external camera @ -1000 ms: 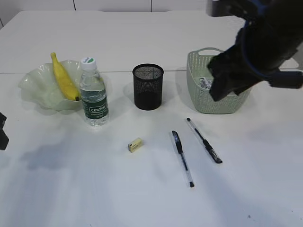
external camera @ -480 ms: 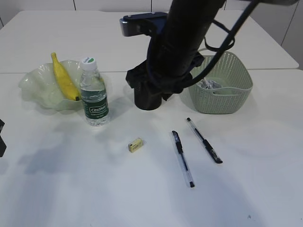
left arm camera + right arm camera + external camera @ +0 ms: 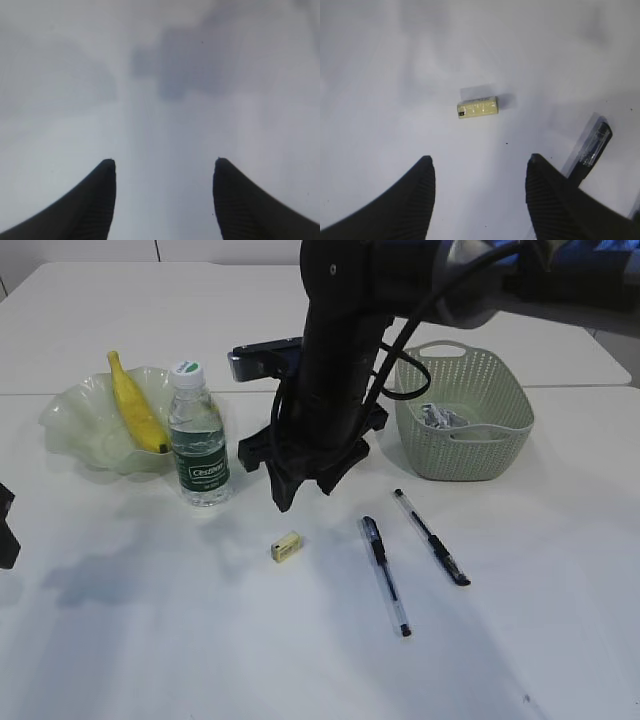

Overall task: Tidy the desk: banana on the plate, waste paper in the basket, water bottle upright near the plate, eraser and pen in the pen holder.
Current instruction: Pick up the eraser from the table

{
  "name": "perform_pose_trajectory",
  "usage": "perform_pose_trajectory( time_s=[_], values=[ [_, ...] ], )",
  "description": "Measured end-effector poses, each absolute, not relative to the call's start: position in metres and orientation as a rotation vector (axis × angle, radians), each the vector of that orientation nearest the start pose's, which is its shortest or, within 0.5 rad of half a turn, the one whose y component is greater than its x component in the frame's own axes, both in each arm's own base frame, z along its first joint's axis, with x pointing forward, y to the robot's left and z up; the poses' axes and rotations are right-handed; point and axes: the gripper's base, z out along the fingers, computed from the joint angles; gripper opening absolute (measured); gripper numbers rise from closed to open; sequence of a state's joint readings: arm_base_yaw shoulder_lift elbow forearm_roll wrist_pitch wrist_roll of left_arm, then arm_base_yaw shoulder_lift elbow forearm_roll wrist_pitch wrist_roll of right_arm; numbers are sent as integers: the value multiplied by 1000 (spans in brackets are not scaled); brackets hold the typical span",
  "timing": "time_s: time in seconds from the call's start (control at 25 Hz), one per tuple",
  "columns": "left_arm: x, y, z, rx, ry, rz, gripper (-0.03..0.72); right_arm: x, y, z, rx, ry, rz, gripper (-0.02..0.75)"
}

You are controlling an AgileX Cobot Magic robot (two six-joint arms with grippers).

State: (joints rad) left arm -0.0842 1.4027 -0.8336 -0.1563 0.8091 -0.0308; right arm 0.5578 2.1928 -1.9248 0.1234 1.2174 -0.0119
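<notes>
Exterior view: one banana (image 3: 137,408) lies in one plate (image 3: 78,425). One water bottle (image 3: 198,436) upright just beside plate. One basket (image 3: 463,425) holds waste paper (image 3: 446,417). One eraser (image 3: 285,546) and two pens (image 3: 385,575) (image 3: 431,537) lie on desk (image 3: 150,640). Right gripper (image 3: 300,483) hangs above eraser; pen holder hidden behind arm.

Left wrist view: left gripper (image 3: 163,172) spread, over bare desk, nothing between fingers.

Right wrist view: right gripper (image 3: 479,170) spread, empty; eraser (image 3: 477,107) ahead, one pen (image 3: 589,150) beside right finger.
</notes>
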Motion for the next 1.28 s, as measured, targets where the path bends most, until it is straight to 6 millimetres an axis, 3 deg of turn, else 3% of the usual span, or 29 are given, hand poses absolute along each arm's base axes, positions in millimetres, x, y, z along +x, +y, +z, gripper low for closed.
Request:
perform_pose_trajectory(
  time_s=[0.52, 1.04, 1.28],
  values=[
    [249, -31, 225, -56, 2839, -206, 429, 388, 275, 171, -832, 2941, 229, 429],
    [250, -31, 225, -59, 2830, -208, 445, 392, 278, 166, -801, 2905, 223, 430],
    [250, -31, 225, -59, 2830, -208, 430, 394, 279, 148, -805, 2938, 204, 430]
  ],
)
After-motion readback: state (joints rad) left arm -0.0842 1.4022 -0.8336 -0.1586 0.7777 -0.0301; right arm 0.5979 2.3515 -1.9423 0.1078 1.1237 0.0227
